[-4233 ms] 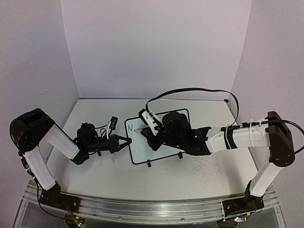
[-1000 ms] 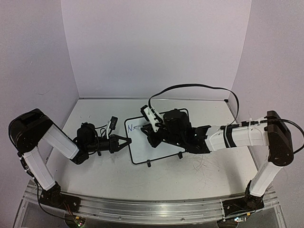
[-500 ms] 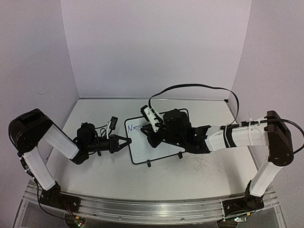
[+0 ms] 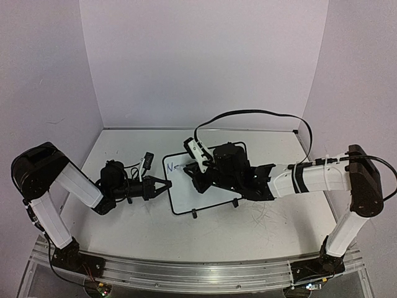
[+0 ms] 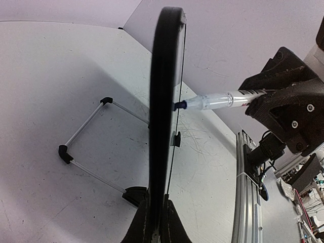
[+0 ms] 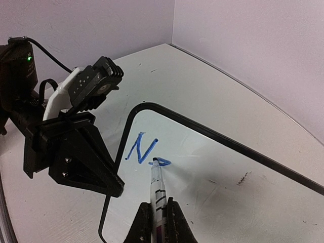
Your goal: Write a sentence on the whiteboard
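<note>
The whiteboard (image 4: 192,196), at the middle of the tabletop (image 4: 267,226), is clamped at its left edge by the left end effector (image 5: 154,215). The marker (image 6: 158,190), gripped in the right end effector (image 6: 158,208), is tipped against the board just right of the started sentence (image 6: 142,148). Bare surface is left to the right, along the long axis.

Left arm (image 4: 77,183) lies low, reaching right, left gripper (image 4: 165,184) pinched onto the whiteboard (image 4: 205,200) edge. Right arm (image 4: 310,179) stretches left, right gripper (image 4: 192,173) clamped around the marker (image 6: 157,186).
</note>
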You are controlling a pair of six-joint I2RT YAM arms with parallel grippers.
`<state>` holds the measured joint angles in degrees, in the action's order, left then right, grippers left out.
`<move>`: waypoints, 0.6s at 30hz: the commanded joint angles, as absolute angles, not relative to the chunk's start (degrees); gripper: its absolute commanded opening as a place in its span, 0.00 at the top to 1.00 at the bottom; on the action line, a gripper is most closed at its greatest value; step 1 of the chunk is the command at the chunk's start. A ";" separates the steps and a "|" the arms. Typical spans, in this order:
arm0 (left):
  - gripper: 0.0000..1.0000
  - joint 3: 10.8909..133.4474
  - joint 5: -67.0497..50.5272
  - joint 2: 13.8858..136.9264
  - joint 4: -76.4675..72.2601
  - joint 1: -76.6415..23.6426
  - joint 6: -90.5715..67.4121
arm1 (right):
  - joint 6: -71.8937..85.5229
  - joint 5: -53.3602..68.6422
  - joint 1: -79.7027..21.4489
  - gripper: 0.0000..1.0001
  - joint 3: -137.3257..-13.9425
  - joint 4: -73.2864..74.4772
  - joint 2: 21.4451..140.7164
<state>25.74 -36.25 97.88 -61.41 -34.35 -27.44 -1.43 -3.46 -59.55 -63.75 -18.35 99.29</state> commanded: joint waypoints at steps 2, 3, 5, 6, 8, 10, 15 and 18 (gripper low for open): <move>1.00 24.96 -35.25 96.16 -58.50 -34.28 -27.64 | -0.79 -3.28 -59.73 1.00 -63.39 -17.41 99.75; 1.00 24.96 -35.24 96.21 -58.46 -34.30 -27.64 | -0.85 -3.19 -59.69 1.00 -63.44 -17.37 99.72; 1.00 25.06 -35.29 96.24 -58.48 -34.32 -27.68 | -0.88 -3.14 -59.84 1.00 -63.37 -17.25 99.67; 1.00 25.05 -35.26 96.25 -58.48 -34.31 -27.68 | -0.88 -3.27 -59.80 1.00 -63.30 -17.23 99.67; 1.00 24.99 -35.24 96.29 -58.46 -34.28 -27.69 | -0.88 -3.52 -59.83 1.00 -63.19 -17.15 99.59; 1.00 24.97 -35.24 96.27 -58.44 -34.27 -27.66 | -0.88 -3.65 -59.81 1.00 -63.07 -17.11 99.52; 1.00 25.04 -35.33 96.36 -58.44 -34.28 -27.68 | -0.93 -3.62 -59.83 1.00 -62.83 -16.88 99.48; 1.00 25.05 -35.33 96.29 -58.39 -34.27 -27.65 | -0.96 -3.67 -59.85 1.00 -62.75 -16.78 99.39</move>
